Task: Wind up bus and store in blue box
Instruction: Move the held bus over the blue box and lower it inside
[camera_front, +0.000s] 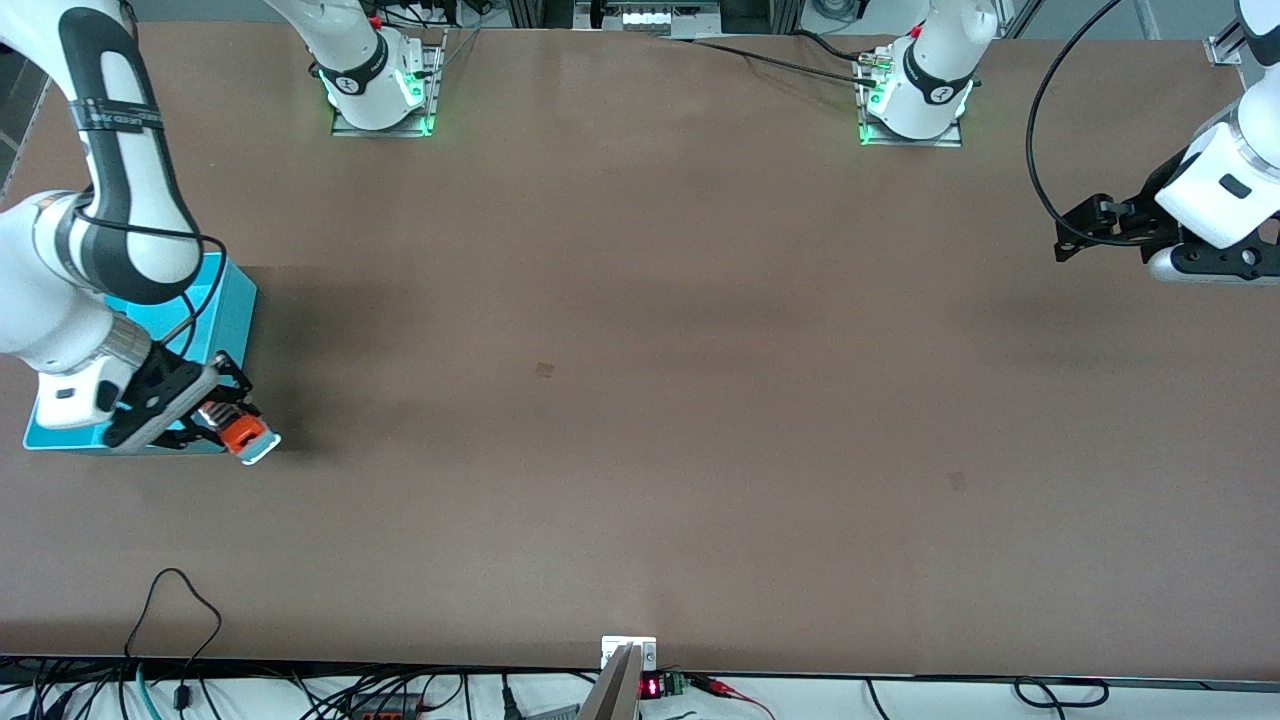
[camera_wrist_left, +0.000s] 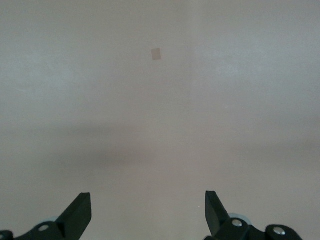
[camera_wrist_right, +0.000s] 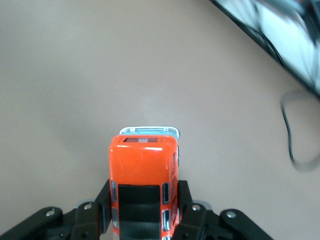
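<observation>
My right gripper is shut on the small orange bus, its fingers pressed against both sides of the bus. The bus's white end points away from the gripper, well above the table right beside the corner of the blue box nearest the front camera. The blue box stands at the right arm's end of the table, and the right arm covers much of it. My left gripper is open over bare table at the left arm's end and waits there.
The brown table runs wide between the two arms. Cables hang along the table edge nearest the front camera. The arm bases stand along the edge farthest from that camera.
</observation>
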